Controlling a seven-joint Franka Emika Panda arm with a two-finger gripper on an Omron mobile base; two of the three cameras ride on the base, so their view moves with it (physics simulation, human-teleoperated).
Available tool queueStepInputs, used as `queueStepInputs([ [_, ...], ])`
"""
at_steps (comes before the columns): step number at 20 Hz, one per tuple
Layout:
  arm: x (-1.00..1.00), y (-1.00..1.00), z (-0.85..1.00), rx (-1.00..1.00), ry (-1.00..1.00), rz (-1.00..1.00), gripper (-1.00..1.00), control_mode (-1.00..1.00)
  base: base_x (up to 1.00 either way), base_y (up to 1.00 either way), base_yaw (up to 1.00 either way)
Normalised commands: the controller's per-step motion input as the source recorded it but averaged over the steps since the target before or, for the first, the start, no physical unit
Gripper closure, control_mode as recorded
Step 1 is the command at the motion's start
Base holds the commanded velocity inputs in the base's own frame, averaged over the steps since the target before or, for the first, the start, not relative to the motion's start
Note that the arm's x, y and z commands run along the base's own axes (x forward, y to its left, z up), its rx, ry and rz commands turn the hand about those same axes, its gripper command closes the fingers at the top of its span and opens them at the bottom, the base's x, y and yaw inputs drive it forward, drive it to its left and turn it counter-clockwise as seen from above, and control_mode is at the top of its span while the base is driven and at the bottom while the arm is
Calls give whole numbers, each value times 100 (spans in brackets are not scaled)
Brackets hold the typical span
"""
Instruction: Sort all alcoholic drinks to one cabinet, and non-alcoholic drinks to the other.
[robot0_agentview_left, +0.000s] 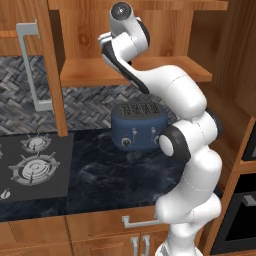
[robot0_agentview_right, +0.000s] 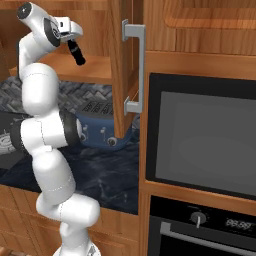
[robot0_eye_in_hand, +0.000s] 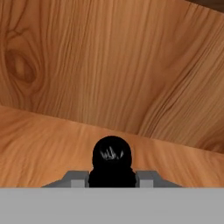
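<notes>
Now the hand (robot0_agentview_right: 75, 51) is up inside the open cabinet, pinching the black cola-style bottle (robot0_agentview_right: 76, 53) just above the wooden shelf (robot0_agentview_right: 95, 67); judging by that, placement is underway, so next comes lowering it upright, then letting go

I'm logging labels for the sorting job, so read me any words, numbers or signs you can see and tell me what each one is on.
Oven display: pale digits, too blurred to read.
Toaster front: dials and a lever, no readable marks.
Black bottle in the gripper: no label text can be made out; in the hand view its cap shows pale scribbles, not legible.
Nothing else carries text.
</notes>
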Motion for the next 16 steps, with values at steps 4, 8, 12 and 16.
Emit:
queueStepInputs([
  [4,0,-1,-25,0,1,0,100,-100,0,0,0],
  [8,0,-10,-38,0,0,0,100,-100,0,0,0],
  [12,0,-5,-31,0,-2,0,100,-100,0,0,0],
  [16,0,-5,-26,0,-2,0,100,-100,0,0,0],
])
